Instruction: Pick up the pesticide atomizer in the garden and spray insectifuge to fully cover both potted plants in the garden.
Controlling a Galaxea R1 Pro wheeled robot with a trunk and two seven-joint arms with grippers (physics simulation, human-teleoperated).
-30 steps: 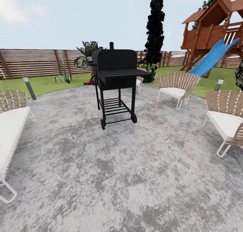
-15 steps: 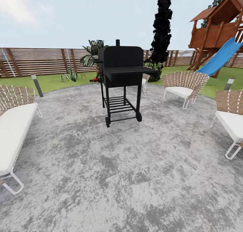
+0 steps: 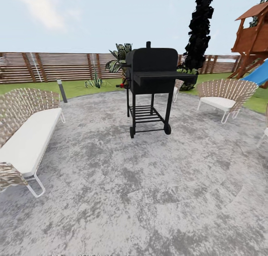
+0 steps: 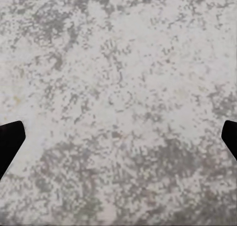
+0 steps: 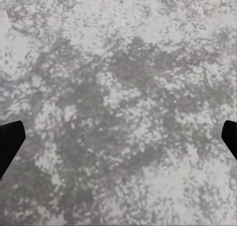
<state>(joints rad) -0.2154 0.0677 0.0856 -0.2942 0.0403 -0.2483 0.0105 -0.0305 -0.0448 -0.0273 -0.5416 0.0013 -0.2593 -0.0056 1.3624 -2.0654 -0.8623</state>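
Round grey mottled patio fills lower and middle frame in head view; same speckled grey surface in left wrist view and right wrist view. Standing on it: black wheeled barbecue grill at centre, woven bench with white cushion at left edge, woven armchair with white seat at right, another small chair partly hidden behind the grill. Green lawn borders the patio at mid-frame; short grey lamp post at the patio edge, upper left.

1 grill, 1 bench — 3 chairs, 1 lamp post, 1 potted plant.
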